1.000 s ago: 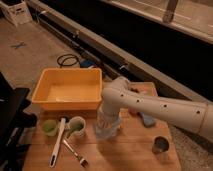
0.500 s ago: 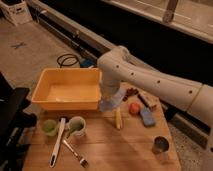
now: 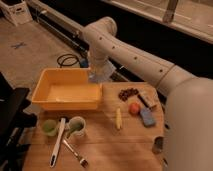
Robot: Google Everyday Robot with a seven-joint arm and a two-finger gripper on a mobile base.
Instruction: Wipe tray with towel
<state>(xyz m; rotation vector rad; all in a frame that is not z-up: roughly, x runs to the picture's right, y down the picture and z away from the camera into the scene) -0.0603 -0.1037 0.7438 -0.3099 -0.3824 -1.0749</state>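
Status: the wipe has not yet begun, and the approach is nearly complete.

1. The tray [image 3: 64,104] sits at the far left corner of the wooden table [image 3: 105,145]. Its floor looks bare, and no soiling can be made out from here.
2. The arm reaches in from the right and bends down over the tray's far right corner. The gripper [image 3: 98,73] hangs just above the rim there.
3. The claw is closed. The towel [image 3: 100,78] bunches directly beneath it as a pale blue wad, so it is judged to be pinched in the claw. The wad appears clear of the tray floor, level with the far wall or a little above it.
4. Done: the towel is in hand and has been brought to the tray.
5. Left: lower the cloth onto the tray floor, then sweep it across the floor.

Other items lie on the table and play no part in the wipe:
- near left corner: a green cup, a white cup with a green item in it, a white utensil [image 3: 57,144] and a fork [image 3: 75,152]
- right side: a yellow piece [image 3: 118,119], an orange fruit [image 3: 134,108], a dark cluster [image 3: 128,93] and a blue sponge [image 3: 147,117]
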